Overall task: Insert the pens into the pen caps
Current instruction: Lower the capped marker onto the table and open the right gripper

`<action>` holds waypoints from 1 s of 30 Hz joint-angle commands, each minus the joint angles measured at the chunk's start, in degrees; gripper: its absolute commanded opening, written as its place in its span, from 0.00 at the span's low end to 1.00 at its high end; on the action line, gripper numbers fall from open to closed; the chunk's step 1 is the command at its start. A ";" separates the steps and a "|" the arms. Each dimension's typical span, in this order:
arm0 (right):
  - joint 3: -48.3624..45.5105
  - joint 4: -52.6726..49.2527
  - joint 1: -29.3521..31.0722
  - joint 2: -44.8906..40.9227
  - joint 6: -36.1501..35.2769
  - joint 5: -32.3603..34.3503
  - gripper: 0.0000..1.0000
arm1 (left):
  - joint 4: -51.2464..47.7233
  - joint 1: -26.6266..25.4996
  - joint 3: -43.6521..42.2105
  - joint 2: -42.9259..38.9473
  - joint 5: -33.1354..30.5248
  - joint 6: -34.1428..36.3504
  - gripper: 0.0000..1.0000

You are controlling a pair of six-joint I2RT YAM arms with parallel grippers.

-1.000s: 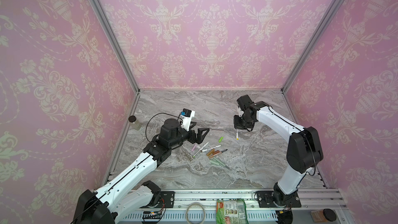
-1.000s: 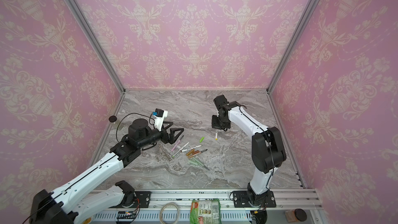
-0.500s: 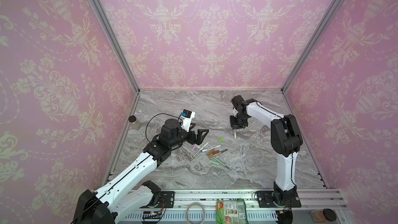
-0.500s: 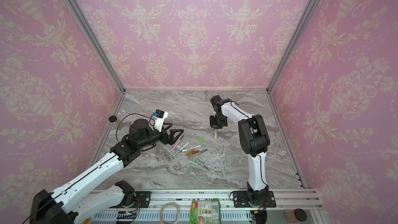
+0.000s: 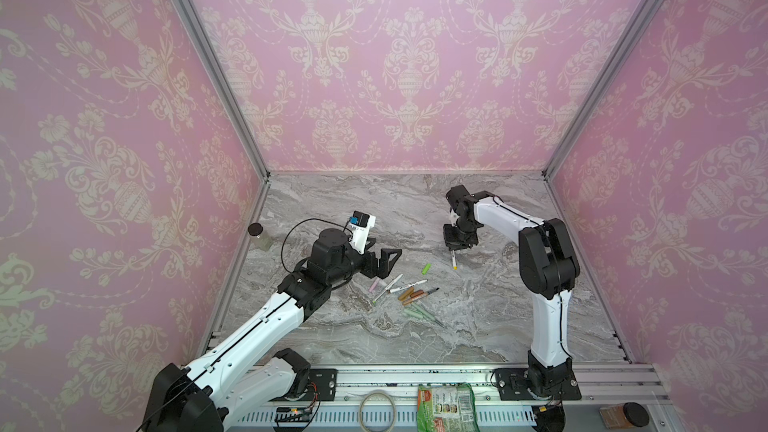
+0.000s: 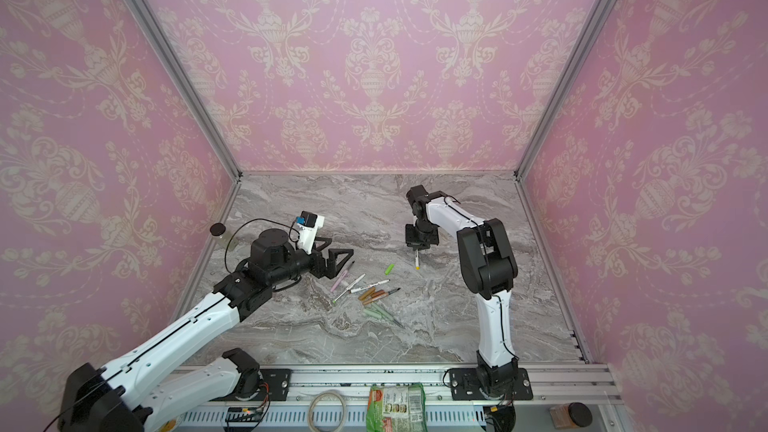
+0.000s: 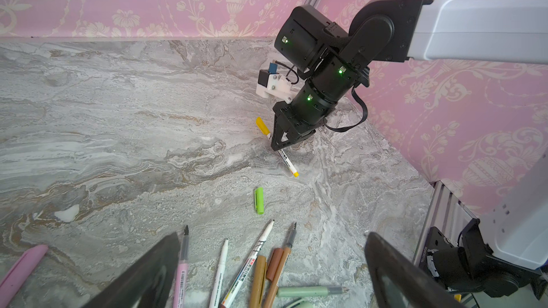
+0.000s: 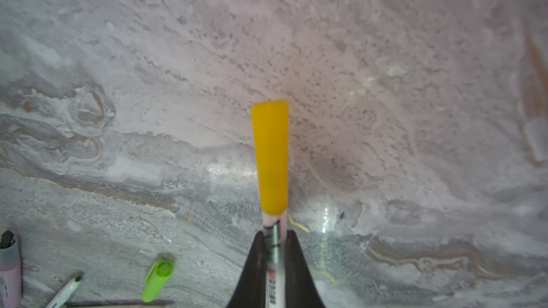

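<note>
Yellow and tapered, the smooth cap topped a slim white pen pinched by the right gripper, while the left gripper gaped empty.

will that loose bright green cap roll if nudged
Probably only slightly: the bright green cap is a short tube, but its apparent side clip should stop it. Small plastic, so likely light and skids easily on the smooth table.

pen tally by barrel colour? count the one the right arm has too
White: 3 (yellow-capped pen held by the right gripper, thin white pen, red-label pen)
Pink: 1 (pink pen)
Brown: 1 (brown pen)
Sage green: 1 (sage green pen)
Total: 6
</note>
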 commanded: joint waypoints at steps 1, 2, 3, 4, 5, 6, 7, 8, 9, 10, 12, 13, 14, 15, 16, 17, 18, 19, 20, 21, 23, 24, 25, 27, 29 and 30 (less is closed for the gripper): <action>-0.11 0.43 -0.54 1.17 -0.79 0.78 0.08 | -0.94 0.40 1.06 0.08 -1.27 1.10 0.99; -0.31 0.68 -0.54 1.06 -0.59 0.79 0.09 | -0.91 0.40 1.15 0.08 -1.27 0.97 0.99; -0.50 0.93 -0.53 1.08 -0.39 0.64 0.09 | -0.93 0.40 1.14 0.14 -1.27 1.03 0.99; -0.75 1.25 -0.53 1.04 -0.17 0.43 0.09 | -0.94 0.43 1.23 0.25 -1.27 0.98 0.99; -0.93 1.47 -0.53 1.08 -0.01 0.36 0.10 | -0.94 0.49 1.25 0.25 -1.27 1.00 0.99; -1.04 1.67 -0.53 1.09 0.12 0.40 0.11 | -0.97 0.49 1.25 0.25 -1.27 1.01 0.99; -1.13 1.77 -0.53 1.22 0.21 0.36 0.11 | -1.02 0.49 1.30 0.21 -1.28 0.97 0.99; -1.13 1.77 -0.53 1.40 0.21 0.43 0.12 | -1.15 0.49 1.31 0.13 -1.23 1.03 0.99; -1.13 1.70 -0.55 1.55 0.28 0.44 0.12 | -1.20 0.49 1.32 0.08 -1.21 0.88 0.99; -1.12 1.73 -0.53 1.55 0.41 0.51 0.13 | -1.19 0.49 1.25 -0.05 -1.10 0.91 0.99; -1.13 1.83 -0.53 1.57 0.45 0.68 0.15 | -1.37 0.49 1.29 -0.35 -1.10 0.86 0.99; -1.13 1.81 -0.58 1.50 0.47 0.78 0.15 | -1.38 0.49 1.29 -0.53 -1.10 0.76 0.99; -1.21 1.94 -0.55 1.39 0.55 0.75 0.15 | -1.42 0.49 1.31 -0.63 -1.10 0.77 0.99; -1.30 1.99 -0.59 1.40 0.56 0.79 0.15 | -1.55 0.49 1.24 -0.71 -1.16 0.77 0.99; -1.31 2.10 -0.53 1.37 0.63 0.82 0.15 | -1.63 0.49 1.24 -0.86 -1.19 0.79 0.99; -1.31 2.03 -0.57 1.43 0.66 0.83 0.16 | -1.79 0.49 1.29 -0.89 -1.19 0.76 0.99; -1.29 2.03 -0.53 1.43 0.65 0.88 0.17 | -1.85 0.49 1.28 -0.94 -1.10 0.77 0.99; -1.39 2.09 -0.60 1.49 0.65 0.80 0.19 | -1.90 0.49 1.24 -0.98 -0.93 0.70 0.99; -1.39 2.05 -0.52 1.52 0.57 0.92 0.20 | -1.99 0.49 2.89 -0.98 -0.84 0.68 0.99; -1.31 2.03 -0.53 1.53 0.56 0.98 0.20 | -1.99 0.49 3.20 -0.98 -0.83 0.66 0.99; -1.30 1.99 -0.53 1.62 0.48 1.01 0.22 | -2.08 0.49 3.52 -0.91 -0.79 0.63 0.99; -1.22 1.94 -0.54 1.60 0.47 0.97 0.23 | -2.07 0.49 3.65 -0.89 -0.83 0.67 0.99; -1.13 1.96 -0.53 1.55 0.39 0.95 0.24 | -2.01 0.49 3.82 -0.75 -0.83 0.67 0.99; -0.87 1.64 -0.53 1.16 0.39 1.01 0.25 | -2.25 0.49 4.28 -0.56 -0.83 0.64 0.99; -0.78 1.59 -0.53 0.02 0.47 0.57 0.27 | -2.51 0.55 4.81 -0.39 -0.99 0.67 0.99; -0.82 1.68 -0.53 -1.25 0.62 0.14 0.28 | -2.76 0.58 5.05 -0.37 -1.45 0.58 0.99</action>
